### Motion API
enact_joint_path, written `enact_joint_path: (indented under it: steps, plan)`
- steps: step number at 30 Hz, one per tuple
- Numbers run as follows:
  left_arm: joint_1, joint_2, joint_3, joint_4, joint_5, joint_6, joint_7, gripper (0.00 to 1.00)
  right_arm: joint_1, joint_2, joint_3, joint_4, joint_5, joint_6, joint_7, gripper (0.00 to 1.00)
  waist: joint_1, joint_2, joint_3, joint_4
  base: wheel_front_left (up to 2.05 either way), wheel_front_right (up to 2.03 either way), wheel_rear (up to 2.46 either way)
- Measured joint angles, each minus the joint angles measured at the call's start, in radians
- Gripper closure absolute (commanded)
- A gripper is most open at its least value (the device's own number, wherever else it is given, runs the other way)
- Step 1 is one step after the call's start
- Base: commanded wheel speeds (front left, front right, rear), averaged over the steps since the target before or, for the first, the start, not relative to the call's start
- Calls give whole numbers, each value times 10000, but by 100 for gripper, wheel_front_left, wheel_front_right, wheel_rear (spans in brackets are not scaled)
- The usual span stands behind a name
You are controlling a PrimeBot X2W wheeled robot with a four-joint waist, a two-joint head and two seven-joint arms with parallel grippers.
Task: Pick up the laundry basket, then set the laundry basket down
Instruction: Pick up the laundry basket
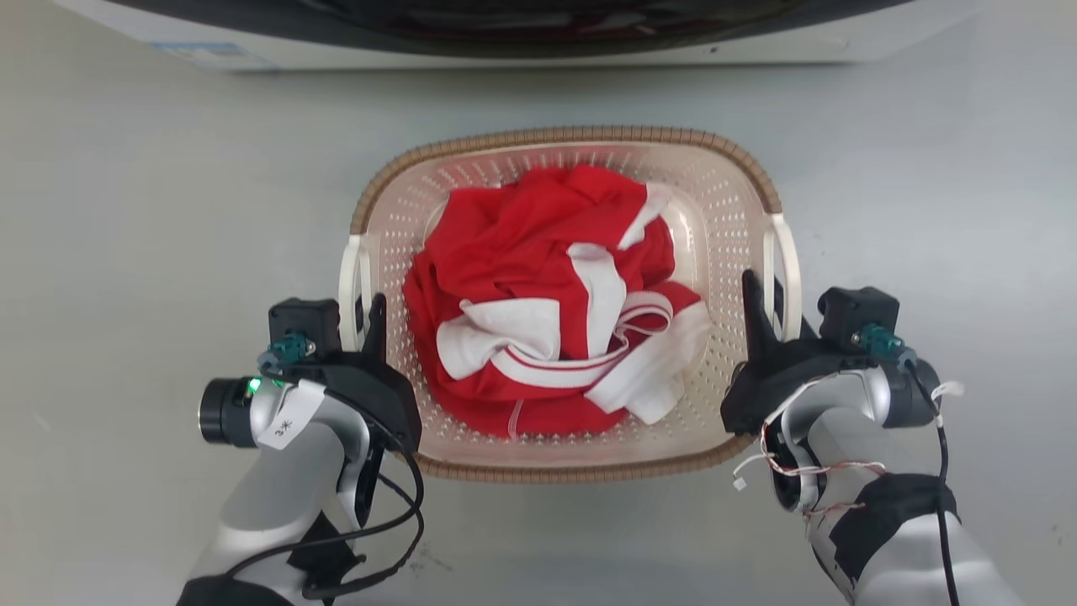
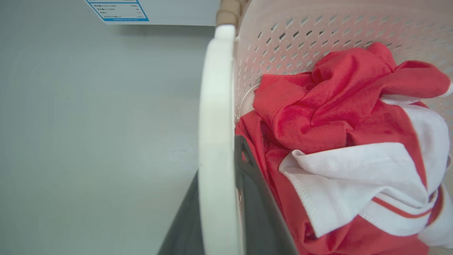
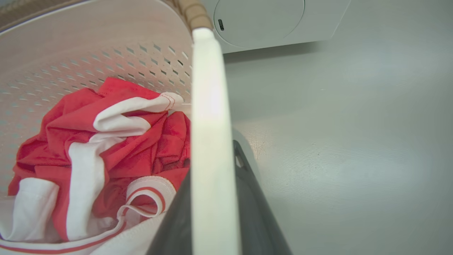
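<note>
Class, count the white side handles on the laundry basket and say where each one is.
2. The left handle is on the laundry basket's left side, clamped by the left end effector; the right handle is opposite, clamped by the right end effector. None looks hidden.

The light is bright and even, with a soft shadow on the floor (image 1: 126,210) by the washing machine (image 1: 757,52). In the wrist views the near white handle (image 3: 212,141) is blurred and overexposed.
</note>
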Motion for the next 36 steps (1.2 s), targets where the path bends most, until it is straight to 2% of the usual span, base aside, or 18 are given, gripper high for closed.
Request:
enact_joint_path:
  steps: [18,36]
  plan:
    - [1414,-2,-928,660,-840,-31,384,100,1343,50,1463,744,1505,-59,12,100,-1,-1,-2484,-161,0,0,0]
    - [3409,19,-1741,1158,-1229,-203,1279,100,3403,102,2970,968,3386,-178,876,100,-1,-1,-5188,-315,0,0,0]
